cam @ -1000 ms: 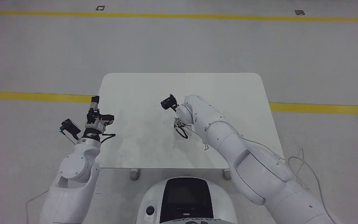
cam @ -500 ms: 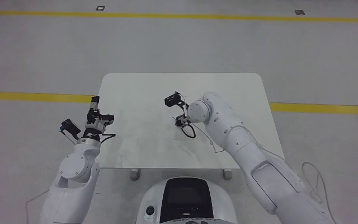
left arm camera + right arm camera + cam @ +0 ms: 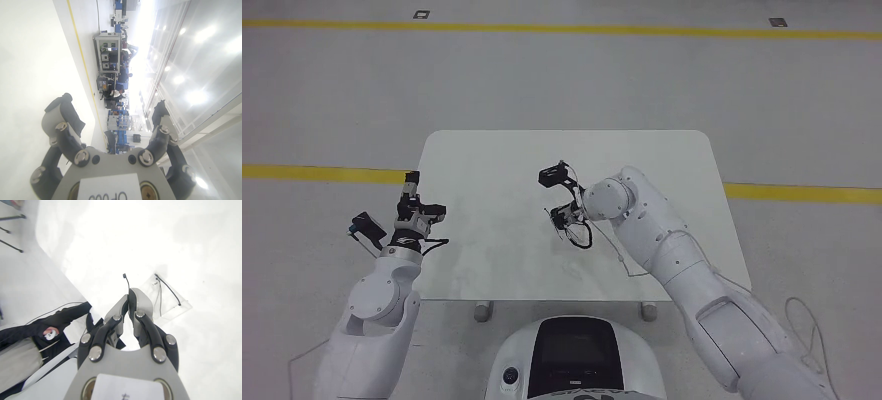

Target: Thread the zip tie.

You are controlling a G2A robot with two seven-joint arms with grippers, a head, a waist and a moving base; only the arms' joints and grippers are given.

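Observation:
My right gripper is shut on a thin black zip tie. The tie's short end with its small square head sticks out past the fingertips, above the white table. Just beyond lies a clear plastic bag with another black zip tie inside it. From above, the right gripper hangs over the middle of the table. My left gripper is open and holds nothing; it points out at the room. In the top view the left gripper stands off the table's left edge.
The table's rounded corner and edge show at the left of the right wrist view, with floor beyond. Yellow floor lines pass on both sides of the table. Bare tabletop stretches right of the right arm.
The right arm has swung its elbow outward to the right and its wrist has turned, with the gripper staying over the table's middle. The left arm has not moved.

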